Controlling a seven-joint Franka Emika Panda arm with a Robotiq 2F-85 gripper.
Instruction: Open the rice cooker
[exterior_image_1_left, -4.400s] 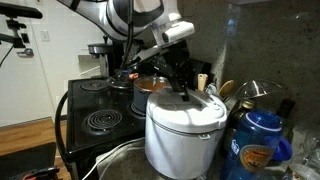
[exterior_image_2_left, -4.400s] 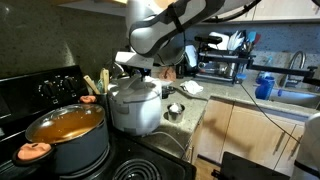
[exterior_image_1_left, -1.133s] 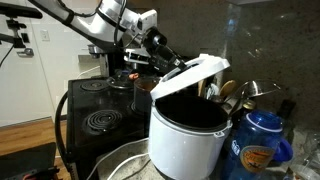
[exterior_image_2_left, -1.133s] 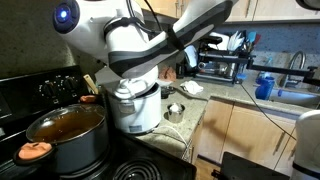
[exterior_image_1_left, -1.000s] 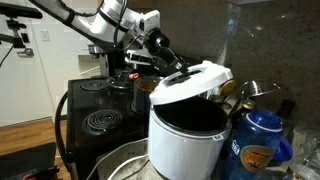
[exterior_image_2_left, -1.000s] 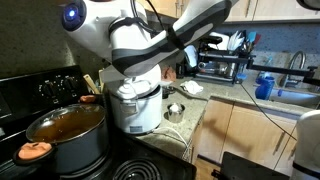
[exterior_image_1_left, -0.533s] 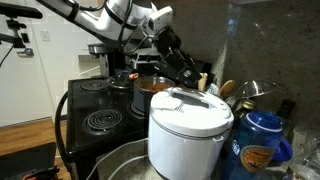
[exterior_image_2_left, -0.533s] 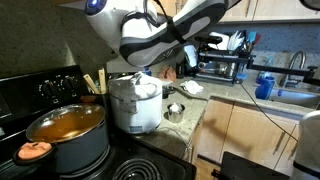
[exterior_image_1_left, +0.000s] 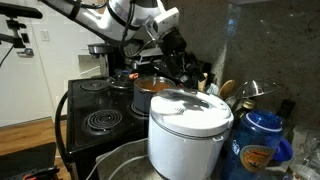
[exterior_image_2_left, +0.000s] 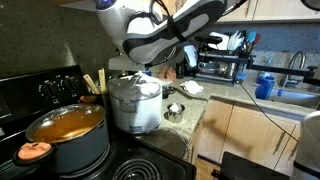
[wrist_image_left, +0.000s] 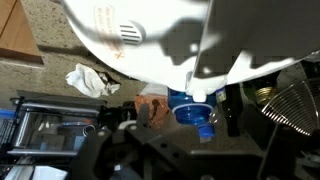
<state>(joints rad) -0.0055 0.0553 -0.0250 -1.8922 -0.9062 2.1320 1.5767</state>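
Pincer (exterior_image_1_left: 186, 70) on my white robot arm (exterior_image_1_left: 125, 15) hangs above and just behind the large white cylindrical rice cooker (exterior_image_1_left: 188, 128) in an exterior view, clear of its rounded lid (exterior_image_1_left: 188, 105), which lies shut. From this angle I cannot tell how the dark fingers stand. A translucent blue bottle (exterior_image_1_left: 262, 140) stands just beside the cooker. A black stove with coil burners (exterior_image_1_left: 100, 112) is on its other side, and the rim of a steel pot (exterior_image_1_left: 118, 160) shows behind the cooker.

In an exterior view, the rice cooker (exterior_image_2_left: 135, 100) sits lid shut between the stove and a small metal cup (exterior_image_2_left: 175, 111). The arm (exterior_image_2_left: 160, 35) bends over it. A dark pot of orange liquid (exterior_image_2_left: 65, 125) sits on the near burner.

In the wrist view, the cooker's white lid (wrist_image_left: 100, 20) fills the top of the picture, with its steam vent (wrist_image_left: 127, 32) showing. The two dark fingers (wrist_image_left: 231, 110) stand apart with nothing between them, so I read the pincer as released. Beyond them lie a blue bottle cap (wrist_image_left: 195, 108) and a crumpled white cloth (wrist_image_left: 88, 78) on the speckled counter (wrist_image_left: 45, 40).
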